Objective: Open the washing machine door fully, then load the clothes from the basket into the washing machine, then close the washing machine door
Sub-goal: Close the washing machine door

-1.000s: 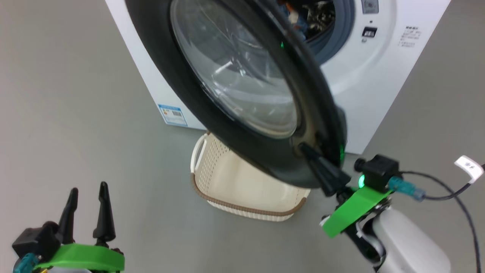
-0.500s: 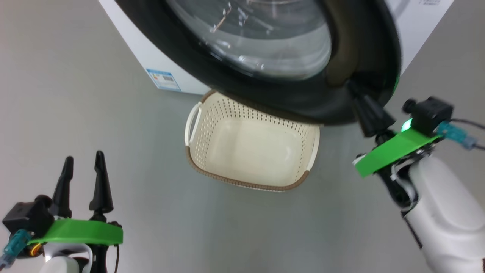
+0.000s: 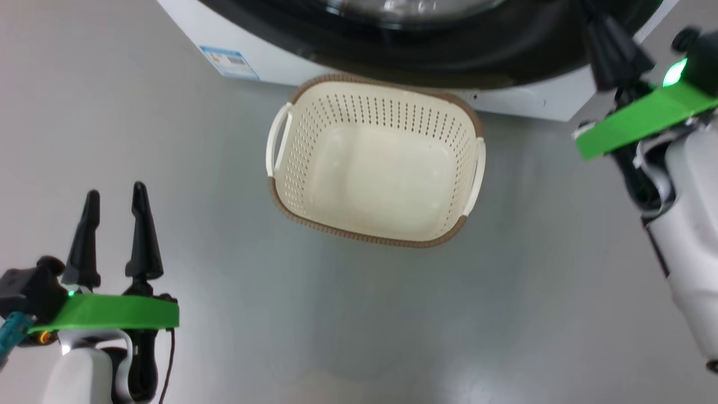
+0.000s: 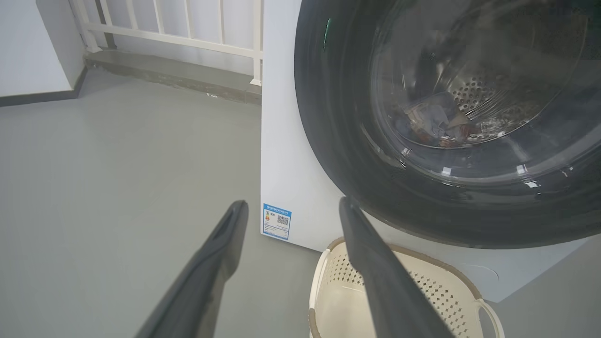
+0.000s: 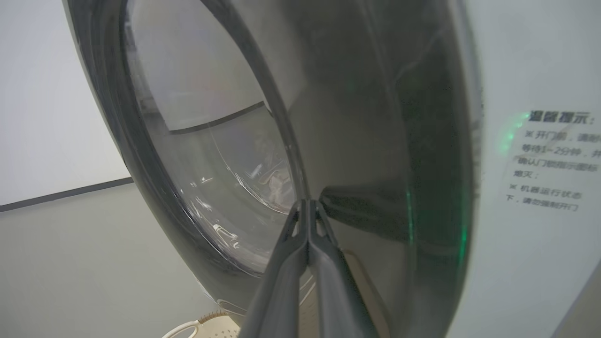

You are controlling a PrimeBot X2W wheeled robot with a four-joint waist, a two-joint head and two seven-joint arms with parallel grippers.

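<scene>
The washing machine [image 4: 291,155] is white, and its door [image 4: 328,117] with the glossy black rim lies close against its front. Through the glass, blue and orange clothes [image 4: 434,122] lie in the steel drum. My right gripper [image 5: 307,203] is shut with nothing in it, its tips touching the black rim of the door [image 5: 375,155]; in the head view this right gripper [image 3: 600,28] reaches up at the top right. The cream basket [image 3: 376,163] stands bare on the floor below the door [image 3: 505,50]. My left gripper [image 3: 115,193] hangs open at the lower left, away from everything.
Grey floor spreads around the basket [image 4: 408,291] and the machine [image 3: 280,62]. A white railing [image 4: 188,33] on a low ledge runs behind the machine on the left. A blue label [image 4: 277,220] marks the machine's lower front corner.
The door has swung from half open to nearly flat against the machine, my shut right gripper travelling with it. The head camera has tilted down. My left gripper stays open as it moves.
</scene>
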